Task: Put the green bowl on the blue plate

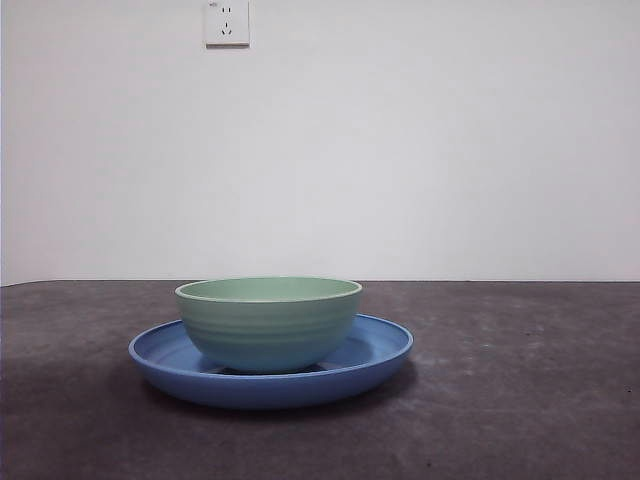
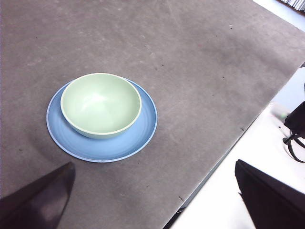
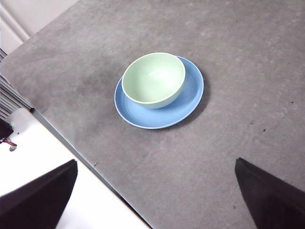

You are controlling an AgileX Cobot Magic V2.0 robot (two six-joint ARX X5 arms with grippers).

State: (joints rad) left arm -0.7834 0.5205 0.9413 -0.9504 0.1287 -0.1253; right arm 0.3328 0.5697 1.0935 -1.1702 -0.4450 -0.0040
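Observation:
The green bowl (image 1: pixel 268 322) stands upright and empty on the blue plate (image 1: pixel 380 352), a little left of the plate's middle. It shows the same way in the left wrist view, bowl (image 2: pixel 100 104) on plate (image 2: pixel 143 126), and in the right wrist view, bowl (image 3: pixel 153 78) on plate (image 3: pixel 190 98). My left gripper (image 2: pixel 155 210) is open and empty, high above the table and well away from the bowl. My right gripper (image 3: pixel 157 205) is open and empty, also high and back from the bowl. Neither arm shows in the front view.
The dark grey table (image 1: pixel 520 400) lies around the plate. Its edge runs near each arm, with a white surface (image 2: pixel 228 191) beyond it in the left wrist view and in the right wrist view (image 3: pixel 43 157). A wall socket (image 1: pixel 227 22) is on the back wall.

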